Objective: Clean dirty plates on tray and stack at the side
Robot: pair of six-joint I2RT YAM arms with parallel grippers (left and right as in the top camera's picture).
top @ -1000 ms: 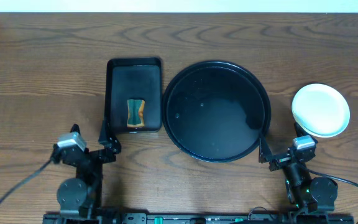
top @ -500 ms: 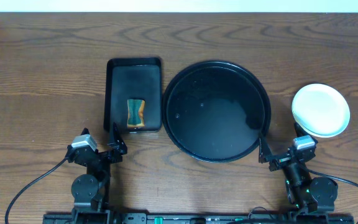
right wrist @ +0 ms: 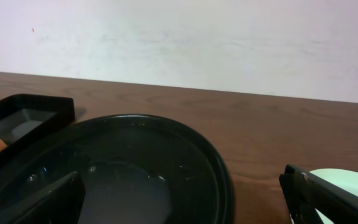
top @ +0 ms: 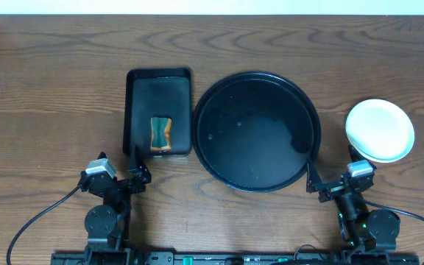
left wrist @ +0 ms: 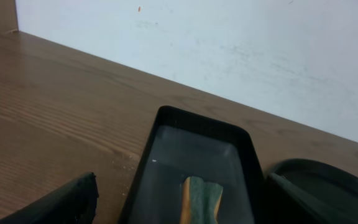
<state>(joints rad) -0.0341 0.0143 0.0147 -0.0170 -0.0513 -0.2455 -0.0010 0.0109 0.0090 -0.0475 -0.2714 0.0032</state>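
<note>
Looking down on a wide round black tray [top: 256, 132] lying flat at the middle of the wooden table [top: 50, 88], slightly nearer the front edge than the back. Showing a raised rim, a glossy floor, scattered droplets and a pale wet-looking patch. Being round, pointing no particular way.

Seeing a pale round plate [top: 379, 130] resting off the tray toward the table's right edge, smooth and clean-looking on top. Not telling whether others are lying beneath it.

Finding a smaller rectangular black tray [top: 159, 73] just left of the round one, long side running front to back. Holding a green-and-tan sponge [top: 160, 134] lined up the same way.

Standing near the front edge, left tool [top: 118, 173] and right tool [top: 333, 166] both spread wide and gripping nothing. Facing the rectangular tray on the left, and standing between round tray and plate on the right.
</note>
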